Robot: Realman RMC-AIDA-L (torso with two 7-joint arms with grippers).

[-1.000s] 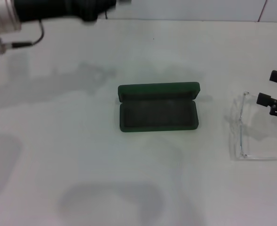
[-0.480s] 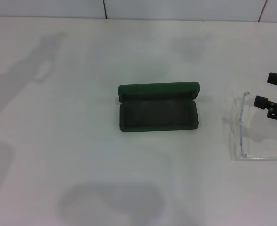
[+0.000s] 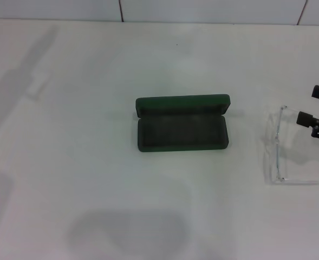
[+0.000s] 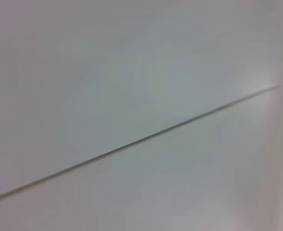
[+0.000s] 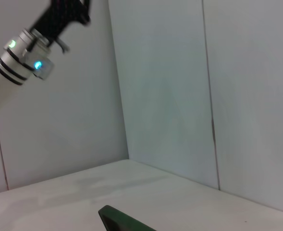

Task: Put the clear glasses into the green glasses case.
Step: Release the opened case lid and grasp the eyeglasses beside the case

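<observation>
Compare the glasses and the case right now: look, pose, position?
The green glasses case is opaque dark green; the clear glasses are nearly colourless. The case lies open mid-table, untouched; the glasses sit at the table's right edge, with the right claw at them. Both rest on the white table.

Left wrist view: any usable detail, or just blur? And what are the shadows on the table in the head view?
Left wrist view: a soft, blurred pale surface with one dark seam, nothing else. Head view: sharp on the green glasses case; faint arm-shaped shadows lie on the table at the left side and near edge; the clear glasses barely stand out.
</observation>
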